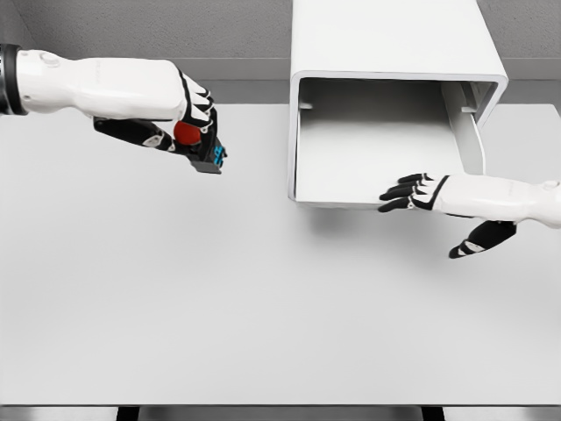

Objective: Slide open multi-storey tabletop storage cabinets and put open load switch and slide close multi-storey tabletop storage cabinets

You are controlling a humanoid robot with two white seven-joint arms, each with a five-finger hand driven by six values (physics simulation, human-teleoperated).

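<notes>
The white storage cabinet (394, 53) stands at the back right of the table, its drawer (377, 149) slid out toward me and showing a bare floor. My left hand (200, 132) hovers above the table left of the drawer, shut on the load switch (203, 149), a dark block with a red knob and a blue end. My right hand (412, 193) lies at the drawer's front rim, fingers stretched flat over the edge and thumb hanging below, holding nothing.
The white table (219, 298) stretches wide in front of the cabinet. Its front edge runs along the bottom of the view. A grey wall stands behind the cabinet.
</notes>
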